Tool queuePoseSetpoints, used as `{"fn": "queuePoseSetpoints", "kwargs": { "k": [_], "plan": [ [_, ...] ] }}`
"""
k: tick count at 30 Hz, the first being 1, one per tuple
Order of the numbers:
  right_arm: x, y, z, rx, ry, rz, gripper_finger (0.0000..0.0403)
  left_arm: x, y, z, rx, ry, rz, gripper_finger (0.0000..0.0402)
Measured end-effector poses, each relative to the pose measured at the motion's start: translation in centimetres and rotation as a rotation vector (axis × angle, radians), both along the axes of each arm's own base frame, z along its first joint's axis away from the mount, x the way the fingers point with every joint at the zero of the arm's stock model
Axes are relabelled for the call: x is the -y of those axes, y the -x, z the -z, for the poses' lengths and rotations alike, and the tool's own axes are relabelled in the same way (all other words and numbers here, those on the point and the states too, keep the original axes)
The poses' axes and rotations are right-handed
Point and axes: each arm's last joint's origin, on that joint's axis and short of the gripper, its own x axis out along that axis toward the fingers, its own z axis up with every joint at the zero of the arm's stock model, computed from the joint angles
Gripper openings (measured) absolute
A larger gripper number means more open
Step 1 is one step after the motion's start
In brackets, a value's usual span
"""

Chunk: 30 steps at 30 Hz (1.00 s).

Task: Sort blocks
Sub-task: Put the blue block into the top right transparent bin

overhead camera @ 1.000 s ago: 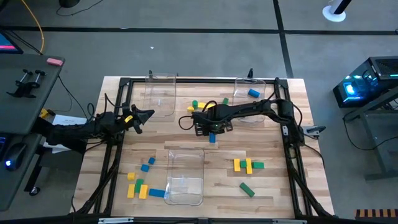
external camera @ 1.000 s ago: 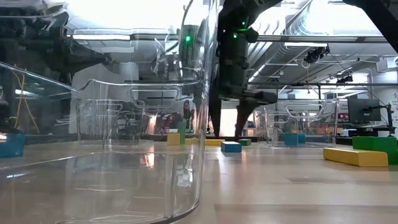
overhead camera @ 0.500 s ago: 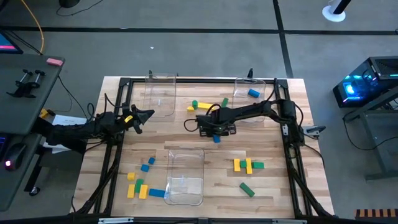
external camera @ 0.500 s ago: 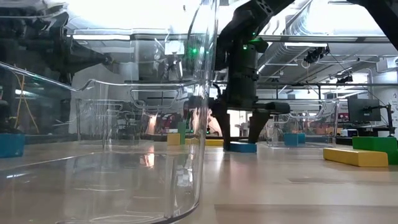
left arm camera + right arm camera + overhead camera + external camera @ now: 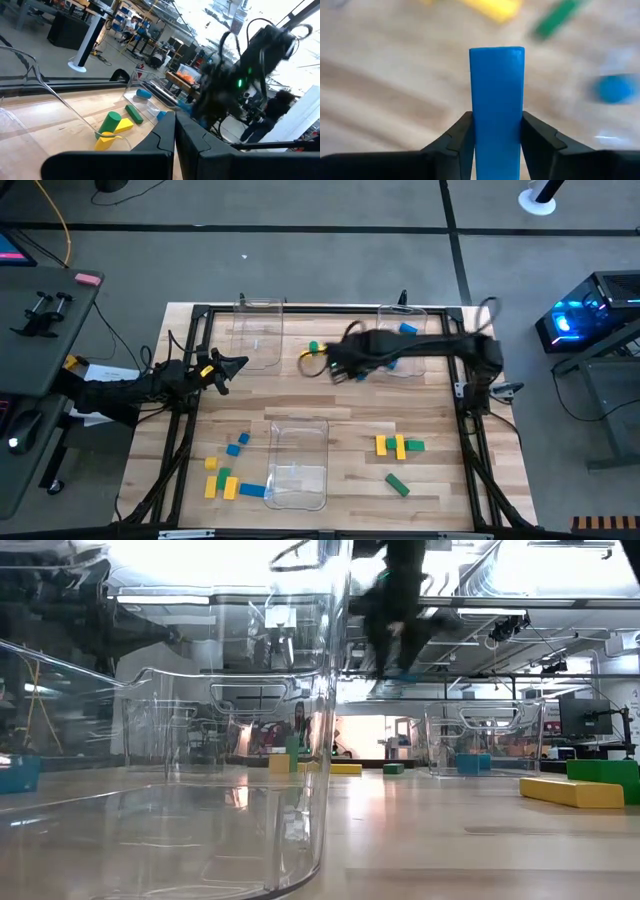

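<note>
Blue bar block (image 5: 497, 105) clamped upright between the right gripper's (image 5: 497, 137) two fingers, one finger on each long side. Right gripper (image 5: 345, 365) is up off the table, over the back middle, just beside the back-right clear bin (image 5: 404, 315); low view shows it high in the air with a bit of blue at the tips (image 5: 405, 675).

Back-right bin holds two blue blocks (image 5: 408, 329). Near the gripper on the wood: a green round block (image 5: 313, 347) and a yellow block (image 5: 308, 355), touching or nearly so; left wrist view shows them as a green cylinder (image 5: 111, 121) beside a yellow piece (image 5: 112, 135) with a green bar (image 5: 133, 114) just behind.

Front right: two yellow bars (image 5: 390, 445) with a green block (image 5: 415, 445) beside them, another green bar (image 5: 397, 484) nearer the front edge. Front left: two blue blocks (image 5: 238, 445), yellow and green bars (image 5: 220, 483), a blue bar (image 5: 252, 491) against the front-middle clear bin (image 5: 298, 425). Back-left clear bin (image 5: 258, 308) looks empty.

Left gripper (image 5: 238, 365) parked at the left side of the table (image 5: 300, 405), above the wood, fingers pressed together on nothing, well apart from all blocks.
</note>
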Motion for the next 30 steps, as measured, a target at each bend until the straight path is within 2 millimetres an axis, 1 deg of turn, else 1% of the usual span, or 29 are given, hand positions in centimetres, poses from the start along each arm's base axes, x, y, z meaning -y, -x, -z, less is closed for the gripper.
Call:
{"fn": "queuePoseSetpoints", "kwargs": {
  "k": [1,3,5,7,10,12,14,16,19,21,23,25,26,28,30],
  "plan": [
    [0.3,1.4,-1.1,-0.034,0.038,0.019,0.0122,0.0,0.0,0.0,0.0,0.0,0.0,0.0],
    [1.2,4.3,-2.5,-0.114,0.091,0.073,0.0122,0.0,0.0,0.0,0.0,0.0,0.0,0.0],
    [2.2,7.1,-2.7,-0.186,0.114,0.138,0.0122,0.0,0.0,0.0,0.0,0.0,0.0,0.0],
    [3.3,9.3,-2.2,-0.177,0.116,0.196,0.0122,0.0,0.0,0.0,0.0,0.0,0.0,0.0],
    [4.9,12.2,-0.7,-0.1,0.1,0.293,0.0122,0.0,0.0,0.0,0.0,0.0,0.0,0.0],
    [6.0,13.4,0.7,-0.02,0.099,0.35,0.0122,0.0,0.0,0.0,0.0,0.0,0.0,0.0],
    [6.7,14.2,1.5,0.051,0.106,0.375,0.0123,0.0,0.0,0.0,0.0,0.0,0.0,0.0],
    [7.0,14.8,2.0,0.11,0.124,0.39,0.0152,0.0,0.0,0.0,0.0,0.0,0.0,0.0],
    [7.4,15.2,2.9,0.123,0.142,0.368,0.0225,0.0,0.0,0.0,0.0,0.0,0.0,0.0],
    [7.6,15.3,3.0,0.13,0.149,0.341,0.0269,0.0,0.0,0.0,0.0,0.0,0.0,0.0],
    [7.8,15.2,3.1,0.132,0.158,0.311,0.0299,0.0,0.0,0.0,0.0,0.0,0.0,0.0],
    [7.8,14.7,3.0,0.159,0.167,0.263,0.0315,0.0,0.0,0.0,0.0,0.0,0.0,0.0],
    [7.7,14.3,2.7,0.208,0.168,0.229,0.0319,0.0,0.0,0.0,0.0,0.0,0.0,0.0],
    [7.2,12.9,2.0,0.341,0.168,0.143,0.0322,0.0,0.0,0.0,0.0,0.0,0.0,0.0],
    [6.3,10.9,0.8,0.552,0.165,0.034,0.0322,0.0,0.0,0.0,0.0,0.0,0.0,0.0]
  ]
}}
